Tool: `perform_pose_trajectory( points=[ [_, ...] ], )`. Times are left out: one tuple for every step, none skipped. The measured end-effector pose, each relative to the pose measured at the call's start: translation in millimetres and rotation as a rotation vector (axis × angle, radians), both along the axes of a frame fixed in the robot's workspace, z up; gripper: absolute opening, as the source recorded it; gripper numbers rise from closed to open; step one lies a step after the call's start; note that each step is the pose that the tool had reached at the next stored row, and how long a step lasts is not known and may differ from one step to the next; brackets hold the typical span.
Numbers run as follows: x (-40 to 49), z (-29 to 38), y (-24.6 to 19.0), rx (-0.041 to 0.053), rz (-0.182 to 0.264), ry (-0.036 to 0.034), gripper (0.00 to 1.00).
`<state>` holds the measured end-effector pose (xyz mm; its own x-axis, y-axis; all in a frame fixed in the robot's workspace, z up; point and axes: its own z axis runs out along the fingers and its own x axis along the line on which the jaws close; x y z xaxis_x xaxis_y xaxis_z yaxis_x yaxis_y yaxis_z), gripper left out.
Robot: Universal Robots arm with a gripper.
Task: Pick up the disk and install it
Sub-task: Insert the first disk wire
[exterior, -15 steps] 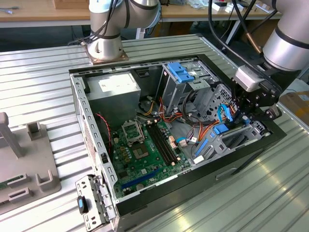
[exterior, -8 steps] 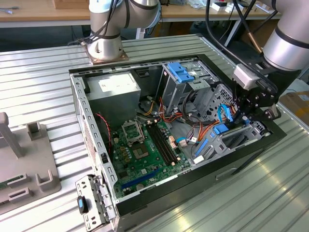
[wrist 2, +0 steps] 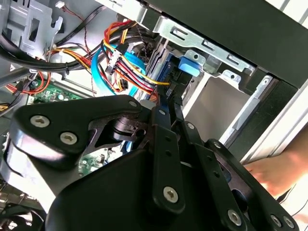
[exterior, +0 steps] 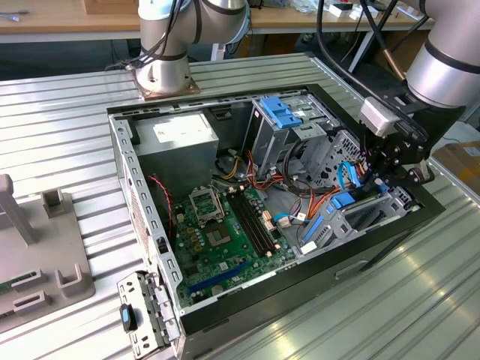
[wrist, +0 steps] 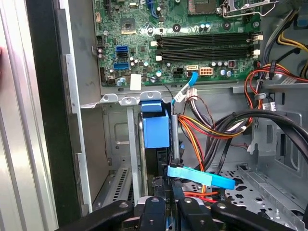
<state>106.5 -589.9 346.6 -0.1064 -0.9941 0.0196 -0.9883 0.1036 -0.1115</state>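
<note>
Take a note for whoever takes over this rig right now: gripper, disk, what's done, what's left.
Gripper: low inside the computer case, at the drive cage; grip state not readable.
Disk: on edge in the cage, blue rail showing, right at the gripper.
Done: disk picked up and brought into the cage.
Left: full seating cannot be told; confirm it.
Note: a person's hand is beside the case.

A silver-grey tubular arm (exterior: 442, 71) with light grey joint caps stands on a round metal base (exterior: 166, 75). Black cables (exterior: 337, 52) loop along it. At the wrist sits a small white box (exterior: 379, 116). The matte black linkage gripper (wrist 2: 166, 113) carries silver hex screws (wrist 2: 68, 138) at its pivots.
</note>
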Motion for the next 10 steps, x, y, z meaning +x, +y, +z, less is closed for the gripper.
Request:
perform_pose_trajectory(
  points=[
    [0.0, 0.0, 0.4, 0.0001, 0.001, 0.0, 0.17],
    [0.0, 0.0, 0.7, -0.0001, 0.003, 0.0, 0.17],
    [0.0, -0.1, 0.7, 0.0, 0.004, 0.0, 0.17],
    [0.0, -0.2, 0.7, -0.0001, 0.005, 0.0, 0.17],
    [0.0, -0.7, 0.7, 0.0001, 0.008, 0.0, 0.17],
    [0.0, -1.3, 0.7, 0.0001, 0.012, 0.0, 0.17],
    [0.0, -1.7, 0.7, -0.0003, 0.019, 0.0, 0.17],
    [0.1, -2.1, 0.7, -0.0003, 0.027, 0.0, 0.17],
    [0.1, -2.4, 0.7, -0.0002, 0.032, 0.0, 0.17],
    [0.0, -2.8, 0.7, 0.0002, 0.042, 0.0, 0.17]
  ],
)
